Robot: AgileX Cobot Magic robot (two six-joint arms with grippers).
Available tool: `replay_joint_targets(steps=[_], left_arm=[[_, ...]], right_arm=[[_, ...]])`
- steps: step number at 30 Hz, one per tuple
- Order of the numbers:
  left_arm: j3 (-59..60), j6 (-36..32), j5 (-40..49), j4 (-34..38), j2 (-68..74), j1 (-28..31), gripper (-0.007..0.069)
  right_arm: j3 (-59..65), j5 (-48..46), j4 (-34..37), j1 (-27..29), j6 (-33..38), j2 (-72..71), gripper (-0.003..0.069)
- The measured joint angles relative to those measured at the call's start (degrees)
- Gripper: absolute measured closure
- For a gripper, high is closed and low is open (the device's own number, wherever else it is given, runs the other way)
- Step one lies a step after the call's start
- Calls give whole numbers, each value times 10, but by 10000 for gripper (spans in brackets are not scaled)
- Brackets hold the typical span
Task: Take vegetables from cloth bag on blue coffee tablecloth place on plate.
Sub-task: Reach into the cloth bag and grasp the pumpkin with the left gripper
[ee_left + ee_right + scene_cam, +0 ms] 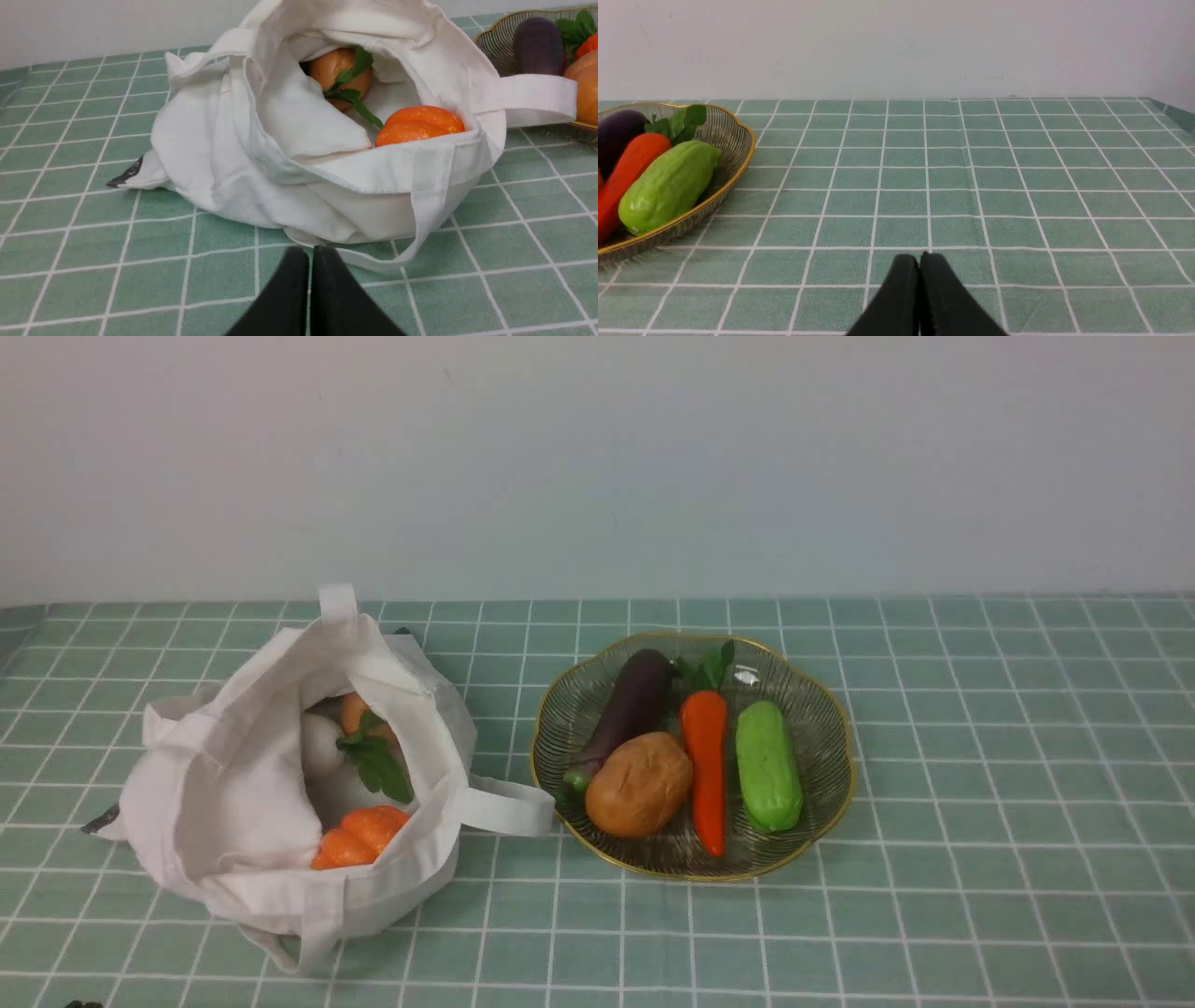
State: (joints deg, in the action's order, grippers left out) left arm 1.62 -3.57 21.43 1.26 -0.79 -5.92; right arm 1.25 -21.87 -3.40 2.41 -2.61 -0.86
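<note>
The off-white cloth bag lies open on the teal checked tablecloth, left of the plate. Inside it I see an orange pumpkin, a white piece and an orange piece with green leaves. The plate holds an eggplant, a potato, a carrot and a green cucumber. My left gripper is shut and empty, low over the cloth just before the bag. My right gripper is shut and empty over bare cloth, right of the plate. Neither arm shows in the front view.
A plain white wall stands behind the table. One bag handle lies against the plate's rim. The cloth's right edge drops off in the right wrist view.
</note>
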Motion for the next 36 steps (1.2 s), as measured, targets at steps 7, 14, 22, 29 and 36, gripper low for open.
replay_joint_targets(steps=[7,14,22,29,36], left_arm=[[0,0,0,0,0,0,632],[0,-1,0,0,0,0,632],[0,-2,-1,-2,0,0,632],[1,81,-96,179,0,0,632],[-1,90,-266,294,0,0,632]], right_arm=[[0,0,0,0,0,0,669],[0,0,0,0,0,0,669],[0,0,0,0,0,0,669],[0,0,0,0,0,0,669],[0,0,0,0,0,0,669]])
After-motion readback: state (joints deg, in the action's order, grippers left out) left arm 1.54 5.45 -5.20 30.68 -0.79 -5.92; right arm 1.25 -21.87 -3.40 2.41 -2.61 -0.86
